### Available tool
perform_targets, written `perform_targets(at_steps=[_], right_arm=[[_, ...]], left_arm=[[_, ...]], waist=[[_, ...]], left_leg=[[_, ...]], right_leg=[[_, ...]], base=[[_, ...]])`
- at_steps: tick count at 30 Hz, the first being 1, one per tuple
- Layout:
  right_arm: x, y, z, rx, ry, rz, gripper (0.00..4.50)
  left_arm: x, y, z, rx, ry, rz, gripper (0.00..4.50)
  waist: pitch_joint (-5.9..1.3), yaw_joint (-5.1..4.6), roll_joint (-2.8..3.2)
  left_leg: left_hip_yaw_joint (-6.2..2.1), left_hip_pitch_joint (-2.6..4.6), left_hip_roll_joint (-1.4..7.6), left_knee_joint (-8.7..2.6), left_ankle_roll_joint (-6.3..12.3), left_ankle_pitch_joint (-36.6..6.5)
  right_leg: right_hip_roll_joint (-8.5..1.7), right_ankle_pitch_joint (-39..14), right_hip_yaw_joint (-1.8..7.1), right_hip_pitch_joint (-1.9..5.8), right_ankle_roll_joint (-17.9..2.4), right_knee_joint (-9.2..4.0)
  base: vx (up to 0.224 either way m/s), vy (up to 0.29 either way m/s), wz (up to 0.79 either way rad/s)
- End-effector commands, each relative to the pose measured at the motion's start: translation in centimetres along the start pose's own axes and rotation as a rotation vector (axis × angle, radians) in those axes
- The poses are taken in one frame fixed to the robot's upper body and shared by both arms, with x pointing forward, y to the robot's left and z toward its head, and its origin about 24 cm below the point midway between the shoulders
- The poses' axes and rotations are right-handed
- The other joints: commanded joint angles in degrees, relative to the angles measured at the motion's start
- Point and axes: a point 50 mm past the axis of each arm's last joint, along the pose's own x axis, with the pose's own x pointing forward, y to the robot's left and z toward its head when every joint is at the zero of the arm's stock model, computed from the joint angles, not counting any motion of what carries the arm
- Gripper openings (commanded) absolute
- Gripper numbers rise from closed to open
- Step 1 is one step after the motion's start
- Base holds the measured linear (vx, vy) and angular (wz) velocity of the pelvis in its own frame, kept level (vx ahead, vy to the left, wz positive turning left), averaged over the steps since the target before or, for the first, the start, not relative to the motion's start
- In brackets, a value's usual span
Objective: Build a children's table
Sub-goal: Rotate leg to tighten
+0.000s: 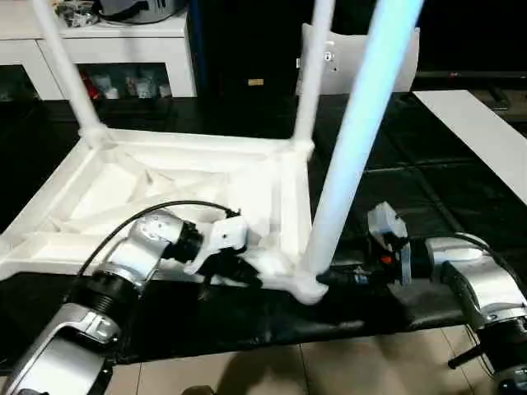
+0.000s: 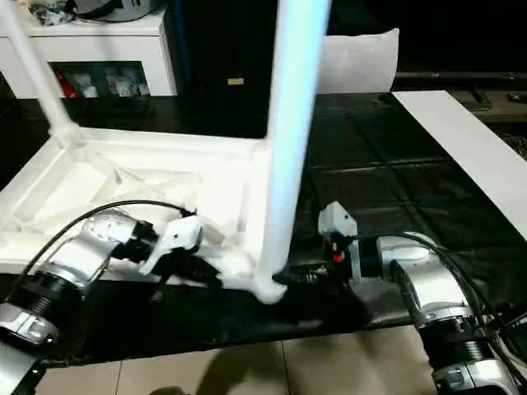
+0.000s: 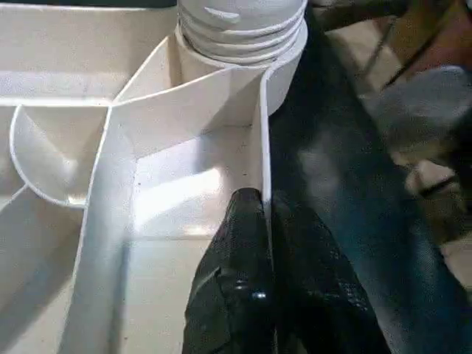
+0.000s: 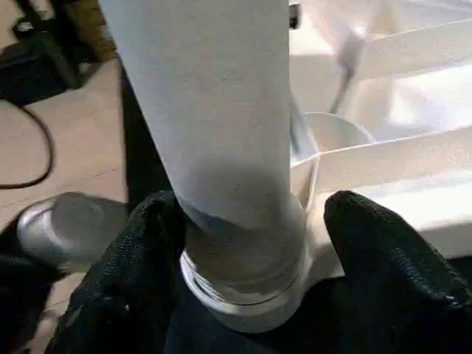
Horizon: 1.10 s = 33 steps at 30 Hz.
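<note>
Children's table (image 1: 206, 177) lies upside down on the black mat (image 1: 428, 164), its X-ribbed underside facing up and three legs standing in corner sockets: one at the far left (image 1: 70, 70), one at the far right (image 1: 311, 74), and the near leg (image 1: 354, 148) right in front of you. Your left claw (image 3: 254, 243) is closed on the thin rim wall (image 3: 264, 158) just beside the near socket, one finger inside the rim and one outside. Your right claw (image 4: 251, 251) straddles the near leg's base with its fingers (image 4: 383, 258) spread on either side; you cannot tell whether they touch the tube. From the head views, the near corner sits close to the mat's front edge, with tiled floor (image 1: 329, 370) beyond it and open mat to your right. The left wrist view gives you the threaded collar (image 3: 243, 29) seated in the socket, hidden from the head views.
</note>
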Motion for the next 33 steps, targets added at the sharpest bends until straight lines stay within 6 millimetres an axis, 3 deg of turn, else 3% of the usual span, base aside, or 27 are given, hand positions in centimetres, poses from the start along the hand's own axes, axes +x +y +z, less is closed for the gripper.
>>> perform_targets(at_steps=[1, 4, 13, 21, 23, 26, 28, 29, 30, 33], right_arm=[[-0.1, -0.3, 0.4, 0.007, -0.003, 0.001, 2.96], [0.1, -0.2, 0.4, 0.016, -0.011, 0.021, 2.76], [0.5, 0.7, 0.2, 0.061, -0.041, 0.091, 2.15], [1.6, 1.5, -0.1, 0.128, -0.138, 0.030, 2.00], [1.8, 1.4, -0.1, 0.134, -0.147, 0.005, 1.99], [3.4, 0.1, -0.2, 0.118, -0.158, -0.195, 1.99], [4.4, -1.0, 0.0, 0.141, -0.167, -0.327, 1.98], [4.4, -1.0, 0.0, 0.141, -0.167, -0.327, 1.96], [5.3, -1.7, 0.6, 0.160, -0.191, -0.413, 1.95], [7.1, -2.9, 2.0, 0.227, -0.235, -0.580, 1.94]], left_arm=[[0.5, -0.1, 1.6, 0.082, 0.014, -0.104, 0.00], [0.6, 0.0, 1.7, 0.087, 0.011, -0.106, 0.00], [0.8, -0.1, 1.6, 0.076, -0.002, -0.110, 0.00], [1.5, 1.2, 2.3, -0.010, -0.101, 0.101, 0.00], [1.6, 1.3, 2.5, -0.019, -0.113, 0.123, 0.00], [2.6, 1.9, 3.4, -0.078, -0.154, 0.224, 0.00], [3.1, 2.6, 4.1, -0.110, -0.177, 0.302, 0.00], [3.1, 2.6, 4.1, -0.110, -0.177, 0.302, 0.00], [3.5, 3.2, 4.9, -0.140, -0.194, 0.372, 0.00], [4.5, 4.4, 6.4, -0.217, -0.252, 0.489, 0.00]], waist=[[-4.00, -0.23, -0.41], [-4.01, 0.22, -0.44], [-4.04, 0.33, -0.48], [-3.95, 0.56, -0.46], [-3.81, 0.44, -0.62], [-3.65, -0.38, -0.60], [-3.68, -1.70, -0.63], [-3.68, -1.70, -0.63], [-3.65, -2.74, -0.56], [-3.79, -3.77, -0.39]], left_leg=[[-0.18, 0.23, 2.06, -3.98, 4.10, -8.4], [-0.12, 0.25, 1.99, -3.95, 3.76, -8.4], [-0.13, 0.16, 1.93, -3.95, 3.67, -7.8], [-0.19, 0.30, 1.98, -4.02, 3.06, -8.7], [-0.19, 0.27, 1.63, -3.99, 2.64, -9.5], [-0.32, 0.25, 1.34, -4.00, 1.62, -10.4], [-0.57, -0.01, 1.01, -3.97, 1.04, -10.9], [-0.57, -0.01, 1.01, -3.97, 1.04, -10.9], [-0.63, -0.27, 0.97, -3.96, 1.42, -10.9], [-0.42, 0.02, 0.68, -3.71, 1.97, -9.8]], right_leg=[[-4.04, -19.9, 3.67, 3.46, -7.2, -4.03], [-4.14, -20.3, 3.73, 3.49, -7.0, -4.06], [-4.08, -20.6, 3.63, 3.53, -6.4, -4.12], [-4.19, -22.6, 3.57, 3.39, -5.6, -4.42], [-4.25, -25.3, 3.32, 3.47, -4.5, -4.96], [-4.27, -28.6, 2.86, 3.33, -2.7, -5.56], [-4.19, -29.8, 2.39, 3.65, -1.5, -5.92], [-4.19, -29.8, 2.39, 3.65, -1.5, -5.92], [-4.03, -29.2, 2.34, 3.75, -1.5, -5.95], [-3.80, -27.6, 2.51, 3.30, -2.7, -5.99]], base=[[0.000, 0.000, 0.00], [0.000, 0.000, 0.00], [0.000, 0.000, 0.00], [0.000, 0.000, 0.00], [0.000, 0.000, 0.00], [0.000, 0.000, 0.00], [0.000, 0.000, 0.00], [0.000, 0.000, 0.00], [0.000, 0.000, 0.00], [0.000, 0.000, 0.00]])
